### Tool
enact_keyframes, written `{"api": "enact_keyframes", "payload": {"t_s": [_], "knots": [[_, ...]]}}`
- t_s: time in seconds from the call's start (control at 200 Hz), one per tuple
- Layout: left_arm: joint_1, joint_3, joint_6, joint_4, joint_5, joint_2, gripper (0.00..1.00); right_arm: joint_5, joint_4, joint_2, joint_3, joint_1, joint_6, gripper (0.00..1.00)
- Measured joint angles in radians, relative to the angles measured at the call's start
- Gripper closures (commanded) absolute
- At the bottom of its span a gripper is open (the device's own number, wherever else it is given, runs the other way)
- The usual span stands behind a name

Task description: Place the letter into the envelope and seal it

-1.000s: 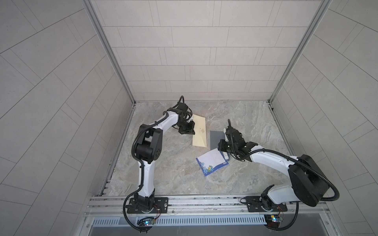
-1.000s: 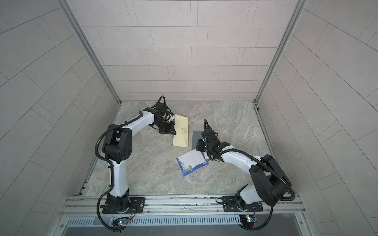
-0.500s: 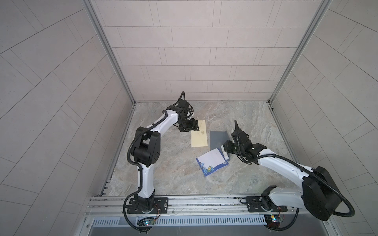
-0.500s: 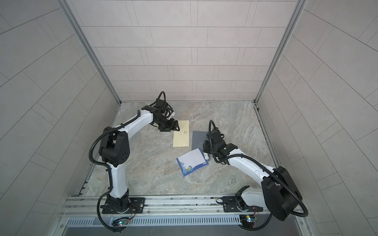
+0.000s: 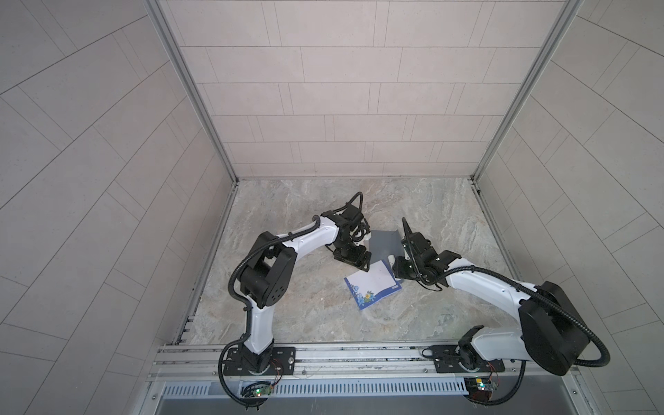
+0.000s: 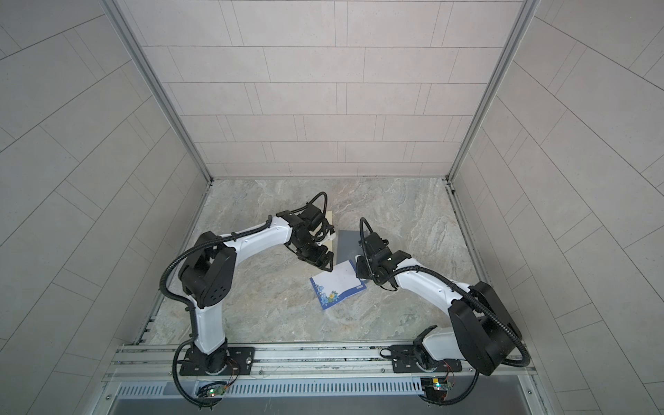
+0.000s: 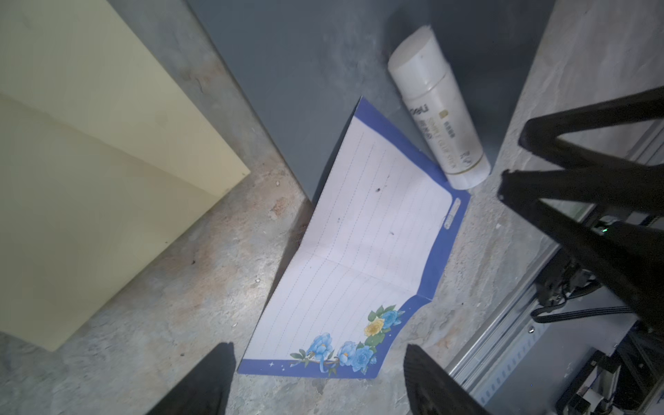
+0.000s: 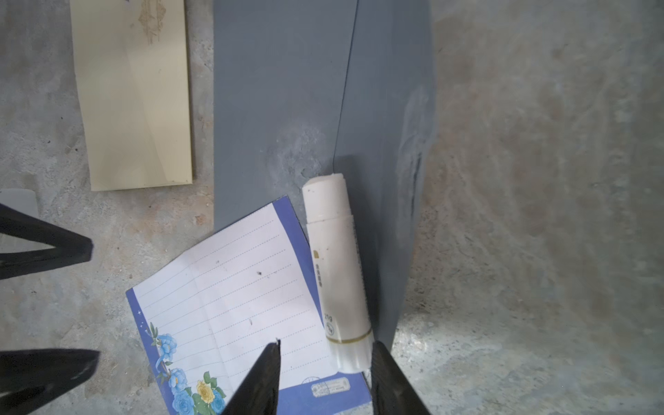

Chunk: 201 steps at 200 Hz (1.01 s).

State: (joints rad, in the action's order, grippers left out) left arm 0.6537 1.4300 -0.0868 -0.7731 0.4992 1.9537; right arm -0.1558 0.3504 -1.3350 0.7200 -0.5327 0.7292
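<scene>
Letter (image 7: 359, 251) lies unfolded and flat on the surface (image 7: 161, 287), one corner over the grey mat (image 8: 287, 90). It is not in the envelope (image 7: 90, 161), which lies flat just beside the mat.

Left claw (image 7: 318, 346) hangs over the letter, jaws wide, holding nothing. Right claw (image 8: 326, 343) stands narrower, straddling the base of the glue stick (image 8: 337, 269), not clamped on it as far as I can see.

Risks:
- The stick touches the letter's border, so closing the right claw may pinch the paper too, or roll the stick and smear glue.
- Flat paper gives my left claw no edge; I expect skidding or crumpling.
- The claws are near each other, so they could collide if I move both together.
</scene>
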Motion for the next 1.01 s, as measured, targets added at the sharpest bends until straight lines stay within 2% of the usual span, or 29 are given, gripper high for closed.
{"api": "enact_keyframes", "payload": {"t_s": [0.19,0.425,0.51,0.565,0.68,0.821,1.006], "knots": [[0.016,-0.039,0.044,0.011,-0.026,0.01,0.15,-0.115,0.019,0.037,-0.037,-0.024,-0.025,0.52],[0.016,-0.118,0.061,0.014,-0.065,-0.026,0.24,-0.162,0.035,-0.001,-0.044,-0.095,-0.042,0.49],[0.016,-0.174,0.053,0.011,-0.095,-0.055,0.32,-0.153,0.035,-0.05,-0.016,-0.117,-0.045,0.48],[0.018,-0.207,0.042,0.007,-0.112,-0.072,0.49,-0.143,0.036,-0.084,0.006,-0.127,-0.047,0.48],[0.022,-0.253,0.017,-0.003,-0.145,-0.09,0.64,-0.113,0.038,-0.147,0.053,-0.139,-0.053,0.47],[0.026,-0.258,-0.008,0.0,-0.172,-0.09,0.77,-0.102,0.028,-0.196,0.073,-0.15,-0.063,0.47],[0.027,-0.239,-0.032,0.0,-0.182,-0.068,0.83,-0.169,-0.032,-0.228,0.078,-0.175,-0.082,0.47]]}}
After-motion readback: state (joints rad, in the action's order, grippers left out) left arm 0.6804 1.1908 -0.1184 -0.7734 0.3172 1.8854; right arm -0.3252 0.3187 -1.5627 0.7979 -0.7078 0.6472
